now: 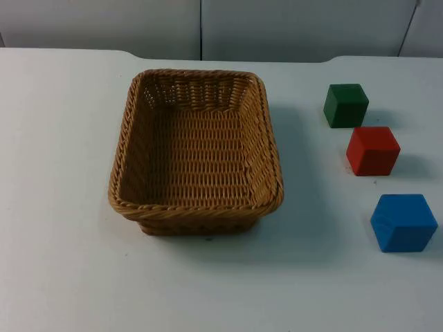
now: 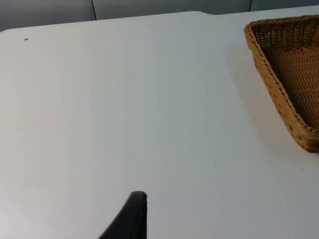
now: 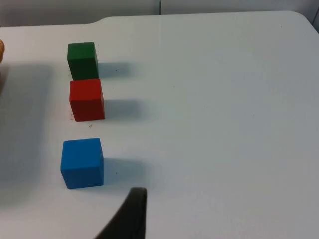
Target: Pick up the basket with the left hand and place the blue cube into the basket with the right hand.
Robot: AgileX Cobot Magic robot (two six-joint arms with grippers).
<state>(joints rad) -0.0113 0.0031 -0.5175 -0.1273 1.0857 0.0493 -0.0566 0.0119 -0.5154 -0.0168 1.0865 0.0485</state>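
A brown wicker basket (image 1: 197, 211) stands with nothing in it a little left of the table's middle. In the left wrist view its rim (image 2: 279, 94) lies well apart from my left gripper (image 2: 130, 219), which waits over bare table to the basket's left. The blue cube (image 1: 403, 223) rests on the table to the right of the basket, nearest the front edge. In the right wrist view the blue cube (image 3: 82, 163) sits a short way from my right gripper (image 3: 130, 216), which touches nothing.
A red cube (image 1: 372, 150) and a green cube (image 1: 345, 105) stand in a row behind the blue one, also seen from the right wrist as red cube (image 3: 86, 99) and green cube (image 3: 82, 60). The grey partition wall (image 1: 208, 28) closes the table's far side.
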